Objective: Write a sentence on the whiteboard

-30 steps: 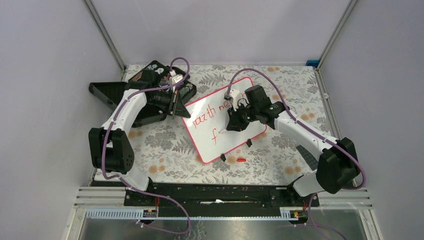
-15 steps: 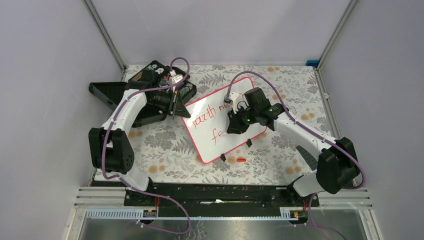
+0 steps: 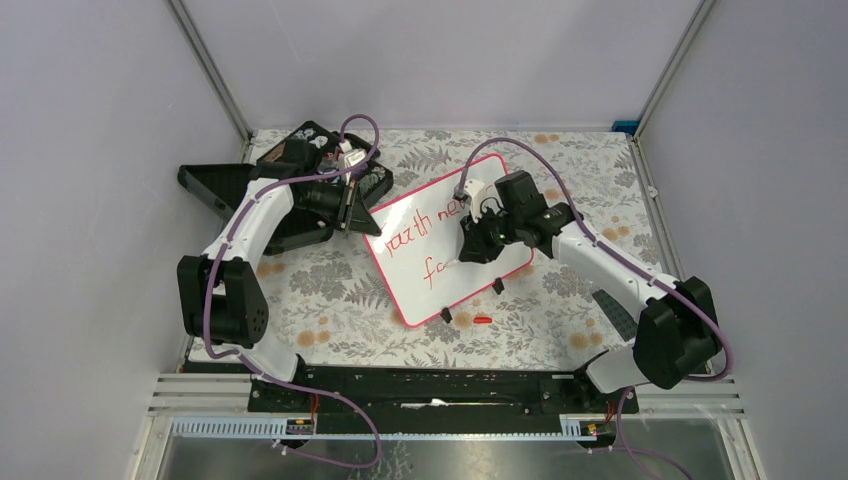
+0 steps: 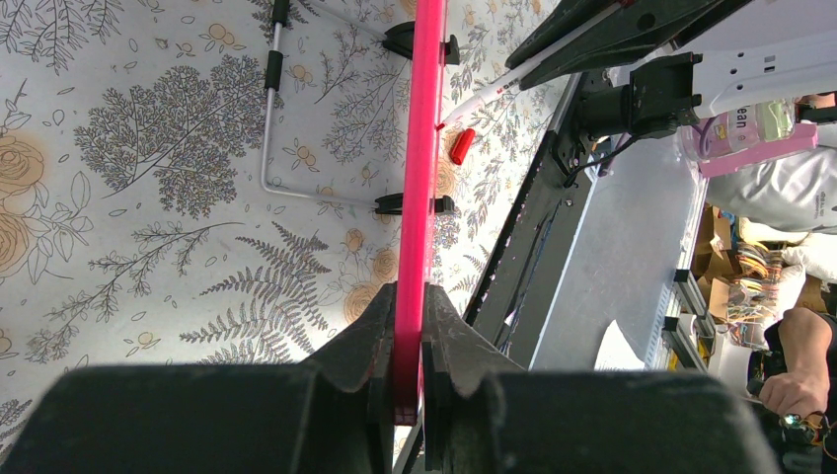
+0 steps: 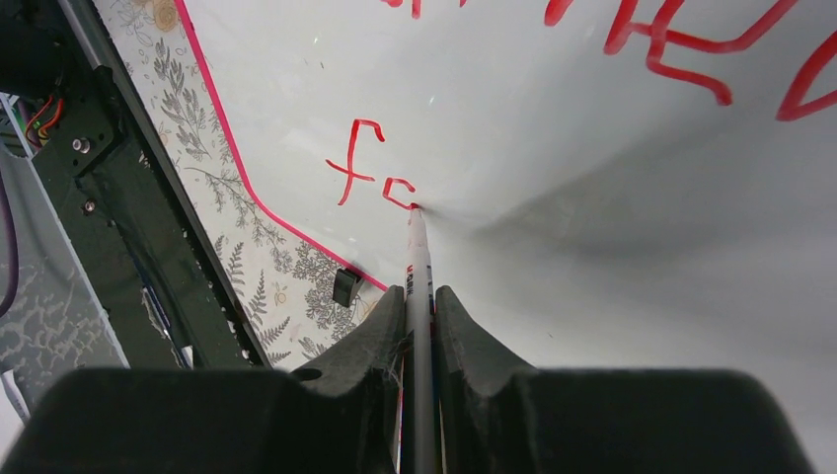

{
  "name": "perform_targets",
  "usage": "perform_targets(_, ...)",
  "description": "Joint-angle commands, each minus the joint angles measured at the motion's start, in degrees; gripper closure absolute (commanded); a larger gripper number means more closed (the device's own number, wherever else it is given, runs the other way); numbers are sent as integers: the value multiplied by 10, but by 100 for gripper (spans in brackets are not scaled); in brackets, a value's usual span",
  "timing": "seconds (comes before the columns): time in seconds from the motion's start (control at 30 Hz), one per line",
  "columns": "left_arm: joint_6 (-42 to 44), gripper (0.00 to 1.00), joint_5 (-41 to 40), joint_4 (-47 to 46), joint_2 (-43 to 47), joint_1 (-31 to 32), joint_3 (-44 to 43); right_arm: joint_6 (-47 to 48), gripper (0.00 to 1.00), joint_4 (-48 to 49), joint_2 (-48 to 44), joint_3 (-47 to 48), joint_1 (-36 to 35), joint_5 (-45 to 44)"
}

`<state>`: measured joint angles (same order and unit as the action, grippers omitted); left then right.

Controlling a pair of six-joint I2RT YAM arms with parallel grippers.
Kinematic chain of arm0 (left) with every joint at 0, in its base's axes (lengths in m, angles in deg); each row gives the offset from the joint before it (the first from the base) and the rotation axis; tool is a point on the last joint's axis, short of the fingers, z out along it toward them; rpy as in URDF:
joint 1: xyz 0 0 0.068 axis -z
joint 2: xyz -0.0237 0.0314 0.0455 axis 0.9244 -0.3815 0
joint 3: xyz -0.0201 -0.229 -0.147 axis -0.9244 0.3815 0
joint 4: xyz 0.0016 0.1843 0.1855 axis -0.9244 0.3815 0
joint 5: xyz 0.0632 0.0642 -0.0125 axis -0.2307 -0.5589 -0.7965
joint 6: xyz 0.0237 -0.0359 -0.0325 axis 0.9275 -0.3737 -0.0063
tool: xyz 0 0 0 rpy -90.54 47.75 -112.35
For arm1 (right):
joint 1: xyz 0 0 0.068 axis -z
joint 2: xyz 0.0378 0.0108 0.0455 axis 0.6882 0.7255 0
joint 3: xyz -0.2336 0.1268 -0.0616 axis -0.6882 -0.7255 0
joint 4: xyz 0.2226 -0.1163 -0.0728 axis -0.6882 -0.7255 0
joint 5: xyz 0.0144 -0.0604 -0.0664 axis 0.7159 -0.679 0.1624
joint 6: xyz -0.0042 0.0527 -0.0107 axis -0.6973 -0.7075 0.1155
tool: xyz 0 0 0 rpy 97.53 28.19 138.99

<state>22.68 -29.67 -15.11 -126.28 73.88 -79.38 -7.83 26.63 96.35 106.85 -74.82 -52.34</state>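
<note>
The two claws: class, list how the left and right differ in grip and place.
The left claw pinches the whiteboard by its pink rim; the right claw pinches a marker. The left claw sits at the board's edge; the right claw hangs over its face, marker tip on the red writing. Both are shut on something thin.

you have one whiteboard (image 3: 418, 288), one marker (image 5: 418, 259), one red cap (image 3: 483, 320) at lower centre, two black clip feet (image 3: 446, 315), one black case (image 3: 212, 186) at upper left, and two grippers: left gripper (image 4: 409, 308), right gripper (image 5: 419, 298).
</note>
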Motion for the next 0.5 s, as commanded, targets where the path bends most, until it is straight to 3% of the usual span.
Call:
perform_targets(0.0,24,100,-36,-20,-1,4,-2,12,100,12,-8,37,7,-16)
perform_targets(0.47,24,100,-37,-20,0,4,0,9,100,17,1,29,7,-6)
